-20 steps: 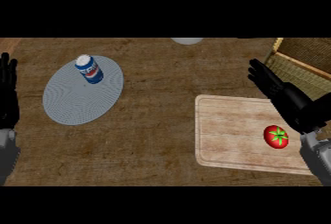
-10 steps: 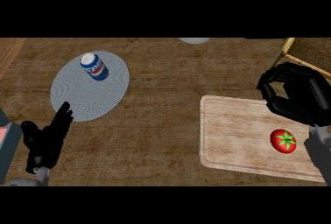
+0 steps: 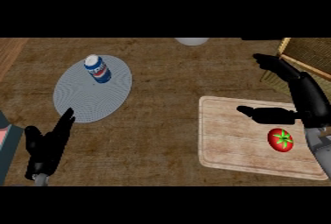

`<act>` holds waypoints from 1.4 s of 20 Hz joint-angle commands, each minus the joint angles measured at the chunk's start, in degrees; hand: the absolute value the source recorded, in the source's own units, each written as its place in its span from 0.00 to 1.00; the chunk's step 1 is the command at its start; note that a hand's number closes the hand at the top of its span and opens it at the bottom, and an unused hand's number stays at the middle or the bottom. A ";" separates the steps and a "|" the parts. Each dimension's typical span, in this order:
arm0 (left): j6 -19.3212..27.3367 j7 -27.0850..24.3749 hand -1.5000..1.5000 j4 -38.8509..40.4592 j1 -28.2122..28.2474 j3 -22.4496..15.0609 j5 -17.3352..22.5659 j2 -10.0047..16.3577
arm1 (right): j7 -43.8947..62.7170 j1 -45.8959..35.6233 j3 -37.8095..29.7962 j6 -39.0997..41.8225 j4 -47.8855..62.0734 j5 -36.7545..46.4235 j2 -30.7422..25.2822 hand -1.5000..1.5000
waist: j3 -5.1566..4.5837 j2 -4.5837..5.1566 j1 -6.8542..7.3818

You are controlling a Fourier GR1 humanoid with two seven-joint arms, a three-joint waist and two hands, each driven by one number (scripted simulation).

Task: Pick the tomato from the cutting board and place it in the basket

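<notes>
While the right hand (image 3: 309, 103) hangs open-fingered over the cutting board (image 3: 233, 140), its tomato (image 3: 280, 140), probably soft and slick, wants cupping round the middle.

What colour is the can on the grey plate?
The can is mostly blue with a white top; head view.

The right hand (image 3: 309, 98) has uncurled, its fingers now stretched toward the far side and its thumb reaching left over the cutting board (image 3: 233, 140), just beyond the tomato (image 3: 280, 140).
</notes>
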 commanded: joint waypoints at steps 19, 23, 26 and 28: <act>-1.80 4.54 0.50 0.71 5.25 -0.78 0.42 -0.36 | 38.05 -9.44 -11.27 47.57 -11.06 -23.57 -45.37 0.00 | -0.55 0.78 -0.26; -0.80 3.98 0.50 0.42 7.47 -1.69 -0.99 -1.69 | 39.79 -5.34 -13.62 48.85 -14.67 -26.14 -47.24 0.00 | -0.39 0.54 -0.89; -0.97 7.04 0.50 -0.24 5.66 -0.72 -0.32 -1.20 | 38.97 -3.10 -17.02 48.61 -15.33 -27.59 -47.10 0.00 | -0.32 0.54 -1.14; -1.51 5.62 0.50 -1.59 8.04 -1.71 -0.93 -1.65 | 40.24 -3.27 -15.42 46.63 -15.33 -26.43 -45.08 0.00 | -0.34 0.83 0.56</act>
